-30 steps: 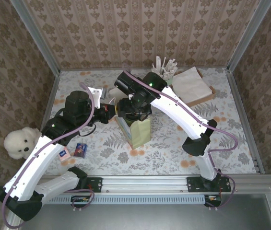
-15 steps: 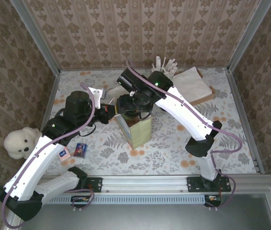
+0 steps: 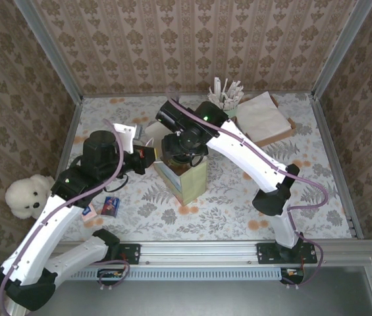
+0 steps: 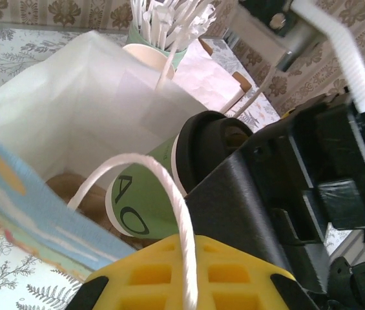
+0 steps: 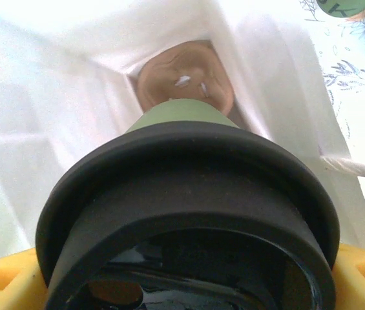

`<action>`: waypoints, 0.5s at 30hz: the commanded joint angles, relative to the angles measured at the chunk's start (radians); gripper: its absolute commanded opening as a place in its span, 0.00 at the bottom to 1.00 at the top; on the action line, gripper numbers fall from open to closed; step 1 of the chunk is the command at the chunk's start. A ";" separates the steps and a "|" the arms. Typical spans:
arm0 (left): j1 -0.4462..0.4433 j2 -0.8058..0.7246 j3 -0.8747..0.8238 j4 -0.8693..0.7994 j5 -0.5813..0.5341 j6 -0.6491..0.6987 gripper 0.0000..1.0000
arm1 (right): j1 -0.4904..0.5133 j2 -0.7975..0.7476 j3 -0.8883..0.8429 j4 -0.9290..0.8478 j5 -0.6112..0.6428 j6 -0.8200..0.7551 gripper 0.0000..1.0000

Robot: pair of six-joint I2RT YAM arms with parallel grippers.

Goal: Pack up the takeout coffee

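Paper bag stood mid-tabletop in the top external view. The right pincer was over its mouth and the left pincer at its left rim. The stick cup and napkin stack lay close together behind it. Open tabletop lay to the right and front.

Left wrist view: the left pincer was pressed together on the rope handle. The coffee cup, green with a black lid, hung inside the bag above the brown carrier tray on the bag floor.

Right wrist view: the right pincer pinched the cup near the lid, its yellow fingers spread wide. A tray well lay directly below. Recommended procedure: lower straight, hold the handle taut, and release only once the base seats in the well. The bag walls stood close on all sides, so sideways drift would likely snag the paper.
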 commanded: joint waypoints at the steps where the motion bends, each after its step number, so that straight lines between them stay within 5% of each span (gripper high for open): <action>1: -0.003 -0.011 -0.015 0.050 0.031 0.017 0.06 | 0.012 0.042 -0.011 -0.034 -0.015 -0.007 0.69; 7: -0.001 0.011 0.007 0.023 0.073 0.033 0.08 | 0.021 0.081 -0.012 -0.069 -0.023 -0.033 0.69; 12: 0.029 -0.035 0.003 0.036 0.159 0.088 0.34 | 0.017 0.093 -0.011 -0.121 -0.046 -0.093 0.68; 15: 0.061 -0.094 -0.015 0.057 0.100 0.093 0.50 | 0.016 0.102 -0.011 -0.162 -0.052 -0.126 0.66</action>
